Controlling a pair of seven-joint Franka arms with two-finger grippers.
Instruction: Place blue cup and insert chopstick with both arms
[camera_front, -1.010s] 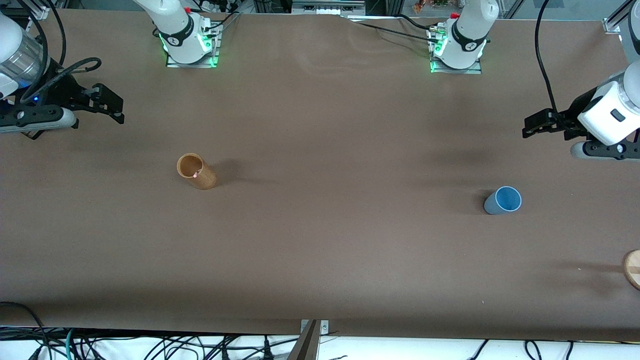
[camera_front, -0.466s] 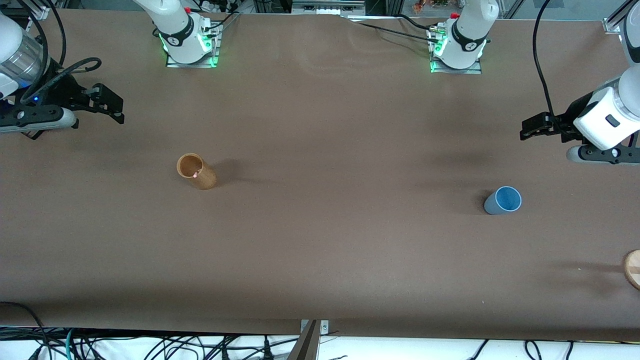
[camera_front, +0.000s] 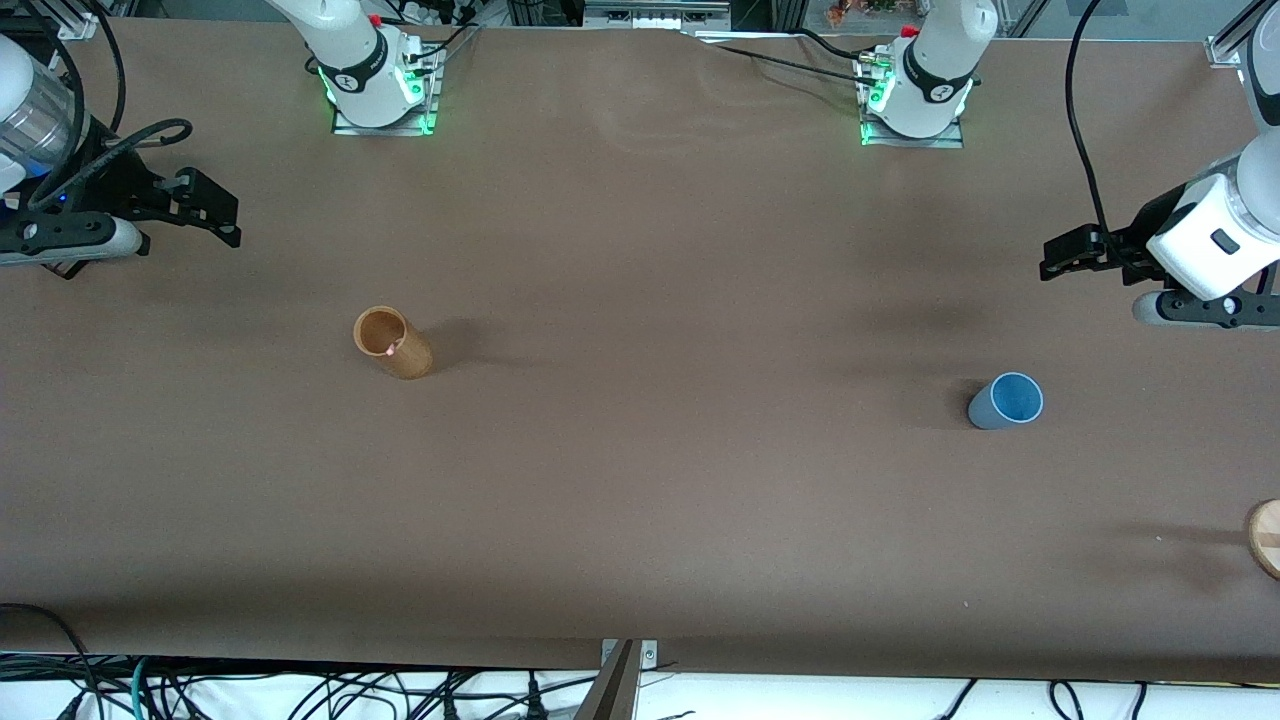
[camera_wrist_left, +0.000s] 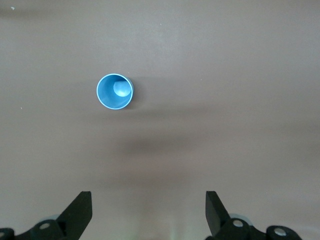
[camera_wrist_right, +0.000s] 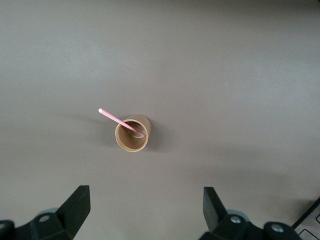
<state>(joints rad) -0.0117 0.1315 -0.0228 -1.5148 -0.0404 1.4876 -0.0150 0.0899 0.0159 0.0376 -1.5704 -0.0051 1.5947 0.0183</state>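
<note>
The blue cup (camera_front: 1006, 401) stands upright and empty on the brown table toward the left arm's end; it also shows in the left wrist view (camera_wrist_left: 115, 91). The pink chopstick (camera_wrist_right: 122, 122) leans inside the tan wooden holder (camera_front: 392, 342), its tip poking over the rim; in the front view only its tip (camera_front: 390, 350) shows. My left gripper (camera_front: 1062, 254) hangs open and empty high above the table, apart from the cup; in its own wrist view it (camera_wrist_left: 148, 210) is open. My right gripper (camera_front: 222, 212) hangs open and empty, apart from the holder; in its own wrist view it (camera_wrist_right: 146, 207) is open.
A round wooden disc (camera_front: 1266, 537) lies at the table's edge at the left arm's end, nearer the front camera than the cup. Both arm bases (camera_front: 375, 75) stand along the table's edge farthest from the camera. Cables hang below the near edge.
The left gripper has barely moved. The right gripper has drifted a little toward its own end of the table. Cup, holder and chopstick have not moved.
</note>
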